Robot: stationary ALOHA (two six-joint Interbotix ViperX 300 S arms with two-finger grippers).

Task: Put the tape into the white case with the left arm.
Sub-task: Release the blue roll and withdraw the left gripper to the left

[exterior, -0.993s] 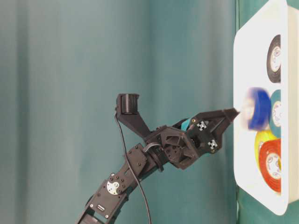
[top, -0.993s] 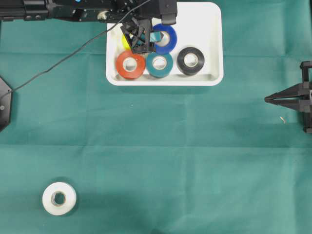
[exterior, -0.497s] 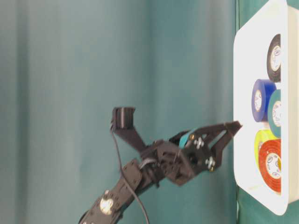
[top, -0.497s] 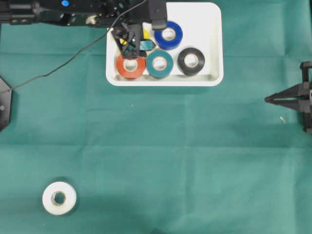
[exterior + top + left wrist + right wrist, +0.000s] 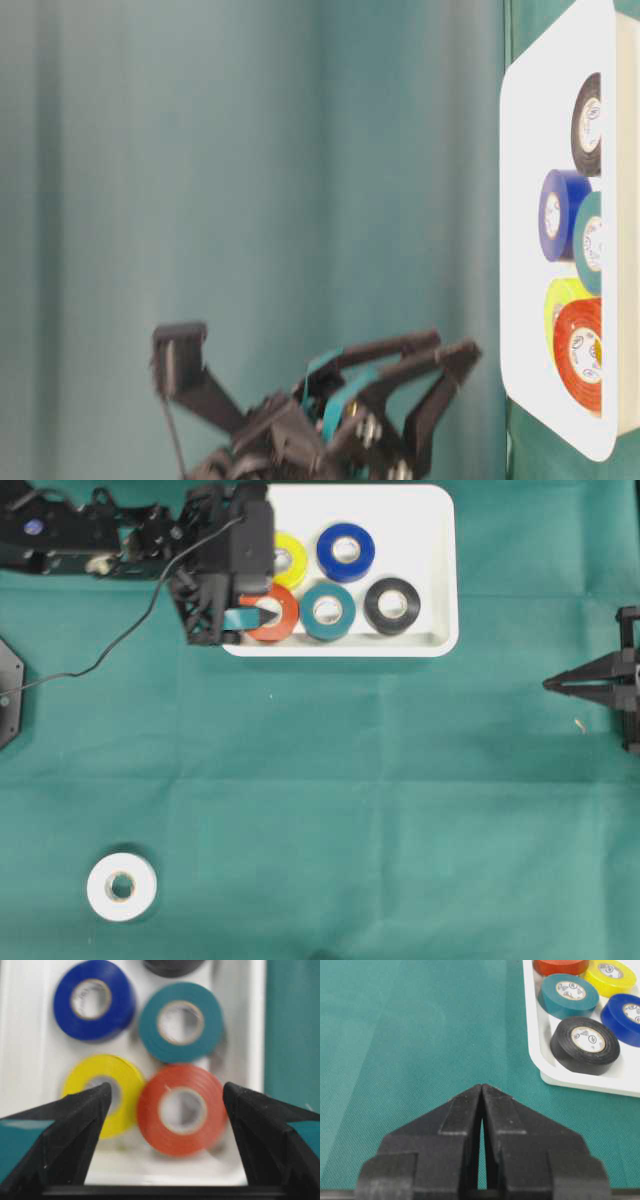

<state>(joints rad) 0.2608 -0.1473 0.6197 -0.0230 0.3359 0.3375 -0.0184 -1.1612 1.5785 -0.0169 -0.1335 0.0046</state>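
A: Case, contents?
B: Five rolls: yellow, blue, red, teal, black. All lie flat inside the rim.
A: Left gripper?
B: Jaws spread wide, nothing between them, over the case's left edge; likely free for another pick.
A: Outstanding?
B: White roll, on the cloth, well apart from the case.
A: Right gripper?
B: Closed, parked aside; not needed here.

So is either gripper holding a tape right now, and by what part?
Nothing is held. The left gripper stands open and empty above the white case; the right gripper is shut on nothing.
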